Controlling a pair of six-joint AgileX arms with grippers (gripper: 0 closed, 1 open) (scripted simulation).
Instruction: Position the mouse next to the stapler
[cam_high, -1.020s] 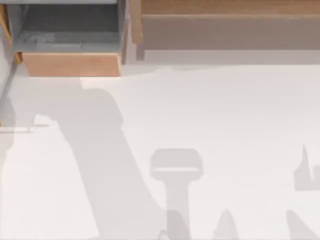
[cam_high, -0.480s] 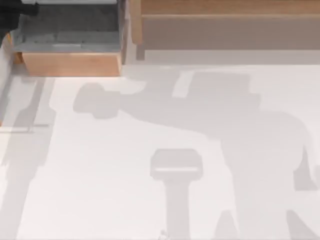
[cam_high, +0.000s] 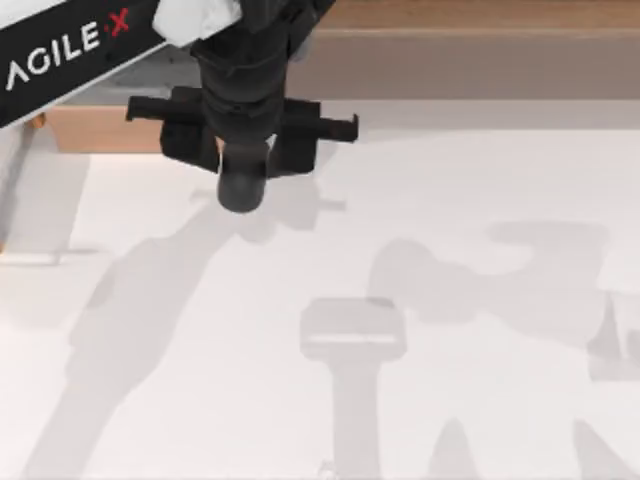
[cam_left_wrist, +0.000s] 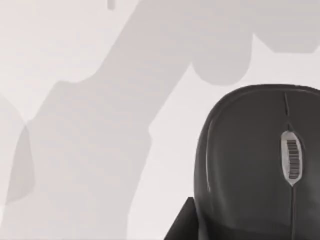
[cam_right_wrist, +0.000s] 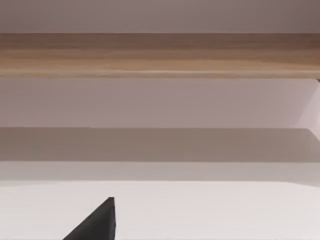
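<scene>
Left wrist view shows the mouse (cam_left_wrist: 260, 165): dark grey, glossy, rounded, with a pale ribbed scroll wheel (cam_left_wrist: 291, 160); left gripper's (cam_high: 243, 150) grip cannot be told.

One mouse (cam_left_wrist: 255, 165), one arm (cam_high: 240, 90)

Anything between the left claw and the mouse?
Nothing visible. The mouse lies right up against the left claw, over the far left part of the table, which has just shadows on it nearby.
</scene>
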